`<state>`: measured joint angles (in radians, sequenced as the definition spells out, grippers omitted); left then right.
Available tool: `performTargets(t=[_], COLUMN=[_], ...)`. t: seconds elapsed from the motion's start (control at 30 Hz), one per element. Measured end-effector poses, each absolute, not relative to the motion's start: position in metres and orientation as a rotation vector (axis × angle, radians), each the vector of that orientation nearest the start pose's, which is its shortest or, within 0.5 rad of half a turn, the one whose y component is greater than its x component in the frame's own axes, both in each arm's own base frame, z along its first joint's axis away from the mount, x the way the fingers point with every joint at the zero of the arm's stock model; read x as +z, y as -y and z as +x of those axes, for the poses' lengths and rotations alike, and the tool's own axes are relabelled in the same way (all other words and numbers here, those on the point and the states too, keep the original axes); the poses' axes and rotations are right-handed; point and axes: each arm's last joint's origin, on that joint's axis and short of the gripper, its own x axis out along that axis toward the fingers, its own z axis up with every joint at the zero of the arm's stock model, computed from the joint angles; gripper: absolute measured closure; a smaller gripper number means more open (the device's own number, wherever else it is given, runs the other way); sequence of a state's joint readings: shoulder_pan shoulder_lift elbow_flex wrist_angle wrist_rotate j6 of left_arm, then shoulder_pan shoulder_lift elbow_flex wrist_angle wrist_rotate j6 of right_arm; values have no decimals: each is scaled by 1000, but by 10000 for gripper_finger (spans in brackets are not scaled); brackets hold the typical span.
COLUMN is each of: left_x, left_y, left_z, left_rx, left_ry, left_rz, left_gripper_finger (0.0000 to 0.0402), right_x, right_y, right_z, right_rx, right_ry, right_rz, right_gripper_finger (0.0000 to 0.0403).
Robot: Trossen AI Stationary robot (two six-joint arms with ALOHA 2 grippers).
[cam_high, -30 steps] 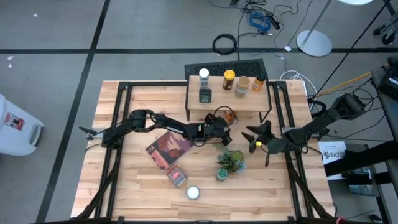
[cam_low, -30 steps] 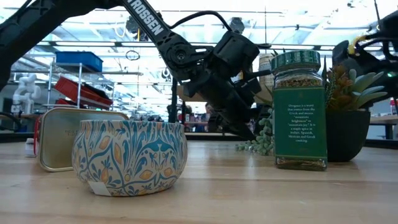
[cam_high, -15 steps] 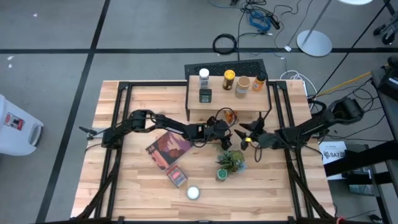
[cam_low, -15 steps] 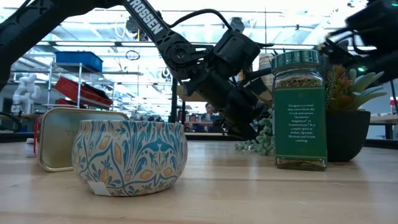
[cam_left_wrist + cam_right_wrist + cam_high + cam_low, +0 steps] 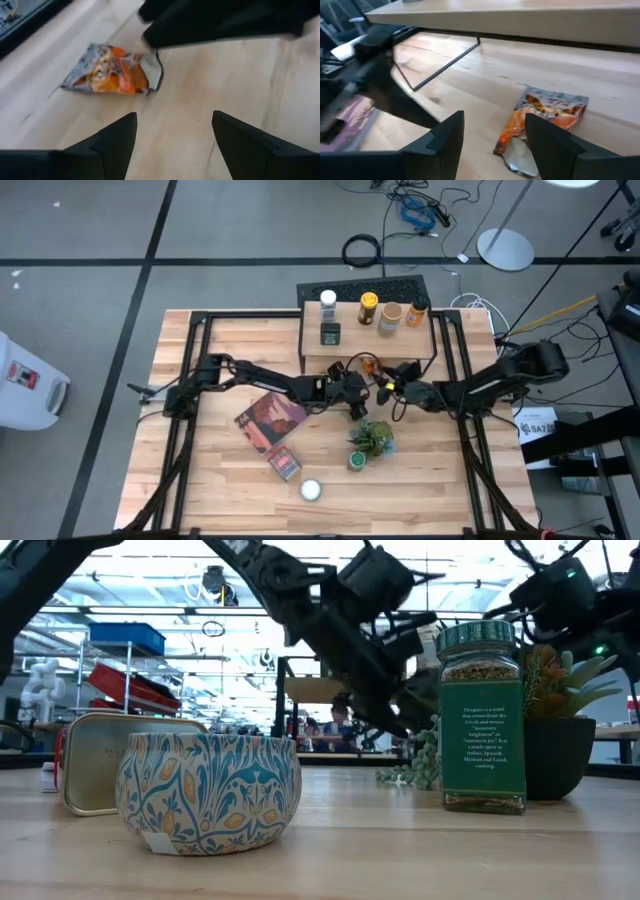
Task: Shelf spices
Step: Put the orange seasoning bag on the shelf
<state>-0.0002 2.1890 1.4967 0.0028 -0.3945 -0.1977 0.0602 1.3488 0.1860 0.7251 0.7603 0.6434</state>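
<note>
The orange packet lies flat on the wooden table just in front of the shelf; it also shows in the left wrist view and the right wrist view. Several spice jars stand on the shelf's board. My left gripper hangs open above the table, a short way on the near side of the packet. My right gripper is open too and comes at the packet from the right, its fingers close to the packet's torn end; I see no touch.
A green-lidded jar, a potted plant, a maroon book, a red tin and a patterned round tin stand on the near half of the table. The shelf's black frame legs stand well to either side of the packet.
My right gripper has swung toward the table's left and far edges, from beside the plant up to the packet. My left gripper has risen a little and rolled slightly. The packet has stayed where it lay.
</note>
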Motion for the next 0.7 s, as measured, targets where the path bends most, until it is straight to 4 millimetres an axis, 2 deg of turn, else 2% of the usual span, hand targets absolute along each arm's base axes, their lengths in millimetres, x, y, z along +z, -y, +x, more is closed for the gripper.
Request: performTargets(t=[0.2, 0.5, 0.7], left_x=[146, 142, 142], left_y=[-1, 24, 30], left_z=[466, 460, 459], left_rx=[397, 328, 308], left_ry=[-740, -815, -823], left_rz=[-13, 28, 54], left_gripper_finger=[133, 133, 133], right_x=[111, 103, 92], right_y=[19, 27, 32], right_z=[207, 246, 253], right_rx=[-856, -918, -972], right_ry=[-206, -214, -236], right_rz=[426, 381, 384], right_gripper_finger=[204, 204, 229])
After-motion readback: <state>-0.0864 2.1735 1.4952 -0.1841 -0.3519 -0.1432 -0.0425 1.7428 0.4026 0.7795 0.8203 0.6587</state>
